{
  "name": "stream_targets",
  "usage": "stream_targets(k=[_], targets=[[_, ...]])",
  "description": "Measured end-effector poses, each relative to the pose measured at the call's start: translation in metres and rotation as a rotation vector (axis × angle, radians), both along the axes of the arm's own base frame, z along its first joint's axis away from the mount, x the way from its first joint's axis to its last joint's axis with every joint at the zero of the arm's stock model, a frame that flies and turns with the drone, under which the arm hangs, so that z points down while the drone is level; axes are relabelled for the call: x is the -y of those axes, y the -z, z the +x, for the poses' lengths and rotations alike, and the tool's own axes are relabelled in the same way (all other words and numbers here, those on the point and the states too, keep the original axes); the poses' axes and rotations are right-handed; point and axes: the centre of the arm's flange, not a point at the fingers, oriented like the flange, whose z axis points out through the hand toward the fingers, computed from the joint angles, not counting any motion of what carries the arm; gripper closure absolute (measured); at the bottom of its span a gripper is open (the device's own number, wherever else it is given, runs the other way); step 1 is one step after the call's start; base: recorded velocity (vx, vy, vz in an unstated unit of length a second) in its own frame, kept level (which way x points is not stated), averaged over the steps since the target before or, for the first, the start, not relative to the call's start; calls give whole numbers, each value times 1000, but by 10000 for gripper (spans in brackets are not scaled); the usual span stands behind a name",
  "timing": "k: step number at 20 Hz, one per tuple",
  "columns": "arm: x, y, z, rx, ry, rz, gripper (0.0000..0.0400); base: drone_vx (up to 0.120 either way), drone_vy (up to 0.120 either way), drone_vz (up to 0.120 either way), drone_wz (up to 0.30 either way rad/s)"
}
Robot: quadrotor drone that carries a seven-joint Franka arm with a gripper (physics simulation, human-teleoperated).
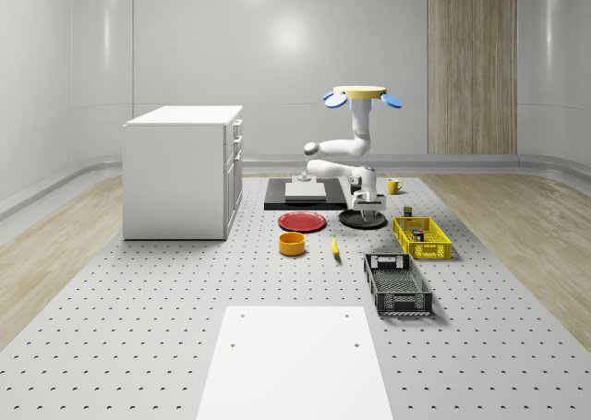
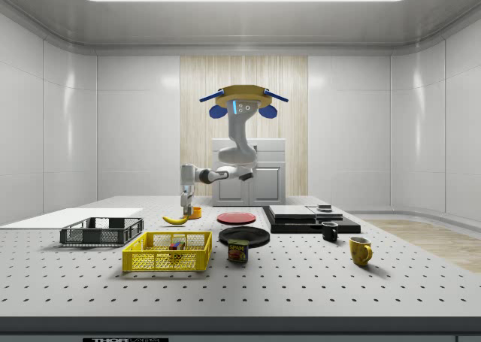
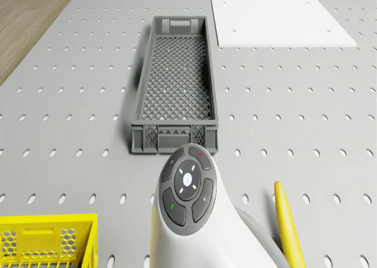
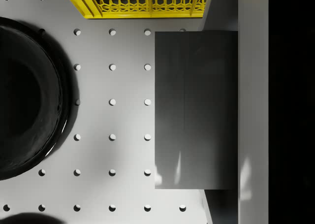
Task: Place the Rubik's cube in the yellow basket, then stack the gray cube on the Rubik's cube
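Observation:
The yellow basket [image 1: 434, 246] [image 2: 150, 261] [image 4: 142, 0] stands on the table with the Rubik's cube [image 1: 420, 234] [image 2: 176, 245] inside it. My drone [image 1: 360, 94] [image 2: 242, 101] hovers high over the table's far middle, with the arm bent downward. The gripper [image 1: 367, 205] [image 2: 186, 205] [image 4: 216, 110] hangs a little above the table, between the black plate [image 1: 351, 220] [image 4: 29, 101] and the basket. It is shut on the gray cube [image 4: 192, 111], which sits close under the wrist camera. The cube is beside the basket, not over it.
A gray mesh crate [image 1: 397, 284] [image 3: 177, 85], a banana [image 1: 334, 246] [image 3: 288, 227], an orange bowl [image 1: 292, 244] and a red plate [image 1: 302, 222] lie nearby. A spam can [image 2: 238, 251], two mugs [image 2: 360, 250] [image 2: 329, 231], a black board [image 1: 300, 196] and a white cabinet [image 1: 185, 171] also stand around.

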Motion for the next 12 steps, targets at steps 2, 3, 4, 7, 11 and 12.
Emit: stream_targets(k=[2,3,4,7,11,12], targets=[[0,0,0,0,0,0,150,0,120,0,0],[0,0,0,0,0,0,150,0,120,0,0],[0,0,0,0,0,0,150,0,120,0,0],[0,1,0,0,0,0,150,0,120,0,0],[0,1,0,0,0,0,150,0,120,0,0],[0,1,0,0,0,0,150,0,120,0,0]])
